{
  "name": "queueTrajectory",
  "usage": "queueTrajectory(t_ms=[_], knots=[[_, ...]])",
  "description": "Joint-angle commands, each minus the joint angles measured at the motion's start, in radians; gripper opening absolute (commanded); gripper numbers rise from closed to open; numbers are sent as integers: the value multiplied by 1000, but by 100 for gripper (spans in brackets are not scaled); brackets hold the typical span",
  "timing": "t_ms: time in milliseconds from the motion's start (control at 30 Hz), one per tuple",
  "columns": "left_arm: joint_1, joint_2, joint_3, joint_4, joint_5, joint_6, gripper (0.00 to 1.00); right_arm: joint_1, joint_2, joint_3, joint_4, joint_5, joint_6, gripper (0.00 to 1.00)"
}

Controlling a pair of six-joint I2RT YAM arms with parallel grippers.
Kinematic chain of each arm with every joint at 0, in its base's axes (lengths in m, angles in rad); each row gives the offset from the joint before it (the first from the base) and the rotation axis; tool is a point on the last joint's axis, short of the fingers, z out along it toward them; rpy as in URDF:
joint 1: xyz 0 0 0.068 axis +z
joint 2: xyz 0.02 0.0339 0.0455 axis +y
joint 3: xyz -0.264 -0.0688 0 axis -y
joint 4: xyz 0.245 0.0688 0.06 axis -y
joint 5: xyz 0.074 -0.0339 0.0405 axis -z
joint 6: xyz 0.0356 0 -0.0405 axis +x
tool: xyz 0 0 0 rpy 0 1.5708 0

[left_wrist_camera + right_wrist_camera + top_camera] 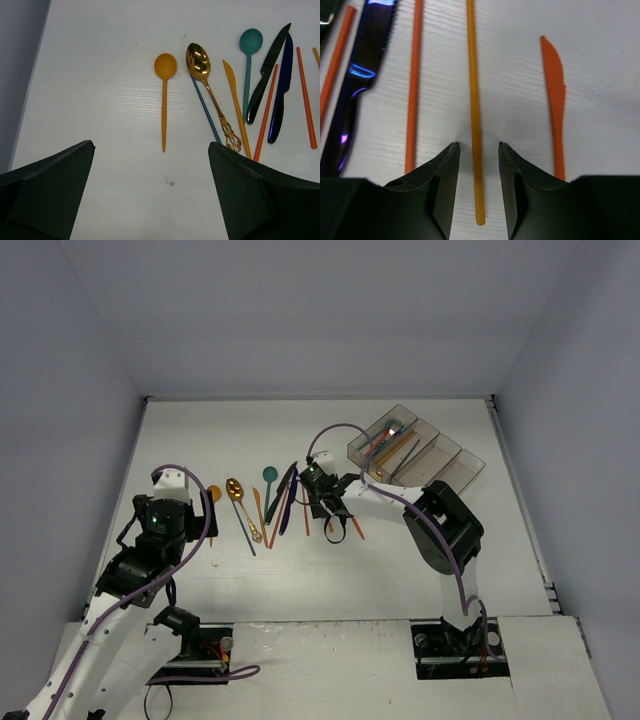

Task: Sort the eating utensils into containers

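The utensils lie spread on the white table. My right gripper is open and down at the table, its fingers on either side of a yellow-orange handle. An orange knife lies to its right, and an orange handle and a navy knife to its left. My left gripper is wide open and empty above the table, near an orange spoon and a gold spoon. The containers stand at the back right, and the left ones hold a few utensils.
A teal spoon, a black knife, a navy knife and orange handles lie right of the gold spoon. In the top view the right gripper is among the utensils and the left gripper is left of them. Walls enclose the table.
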Motion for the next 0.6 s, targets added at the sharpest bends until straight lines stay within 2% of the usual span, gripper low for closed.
queueTrajectory(t_ms=[0, 367, 500, 567], knots=[[2, 10, 16, 50, 0, 16, 97, -39, -81, -44, -50, 35, -20, 34], [2, 13, 16, 52, 0, 14, 97, -50, -34, -11, -48, -73, -43, 33], [2, 10, 18, 51, -1, 14, 98, -56, 0, -11, -48, -104, -49, 29], [2, 10, 18, 51, -1, 14, 98, -58, 15, -10, -50, -123, -52, 23]])
